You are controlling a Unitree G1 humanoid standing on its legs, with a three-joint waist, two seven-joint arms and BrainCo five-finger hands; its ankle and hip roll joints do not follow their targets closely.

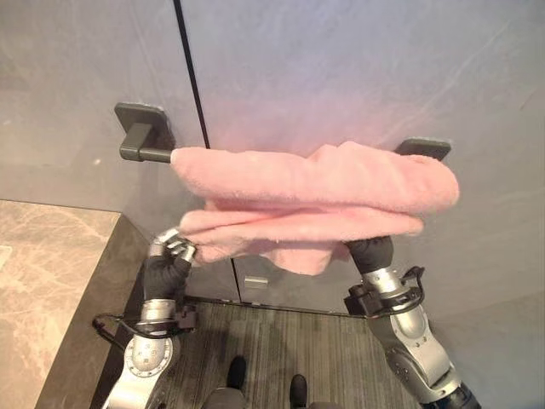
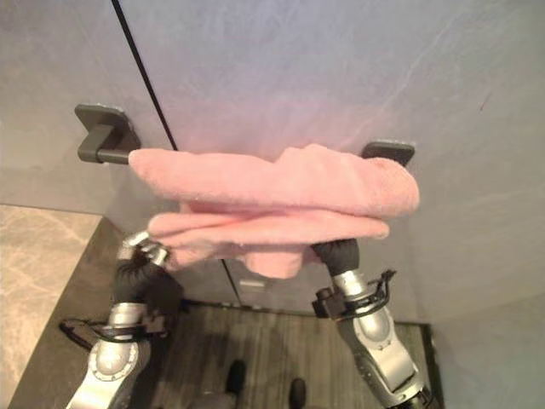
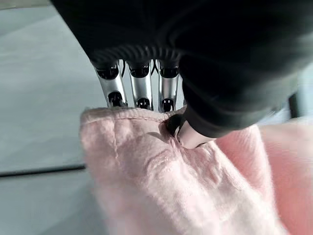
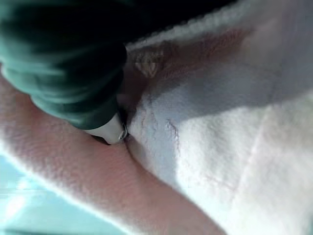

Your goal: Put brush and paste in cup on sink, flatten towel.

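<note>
Left eye view: pink towel (image 1: 315,192) bunched over rail (image 1: 145,153); lower edge pinched by left robot hand (image 1: 174,249); right robot hand (image 1: 368,252) buried, also gripping.

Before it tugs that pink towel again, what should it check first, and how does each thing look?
1. Left hand has hold of the towel: ok. In the left wrist view the fingers and thumb pinch a seamed edge.
2. Right hand has a hold: ok. Its fingers are buried under the cloth.
3. Towel hangs on the rail: ok, draped between the two wall mounts.
4. Towel lies flat: not ok. It is bunched in thick folds, with a lump hanging below the middle.
5. Rail's right-hand mount looks free of cloth: not ok, the towel covers its lower part.
</note>
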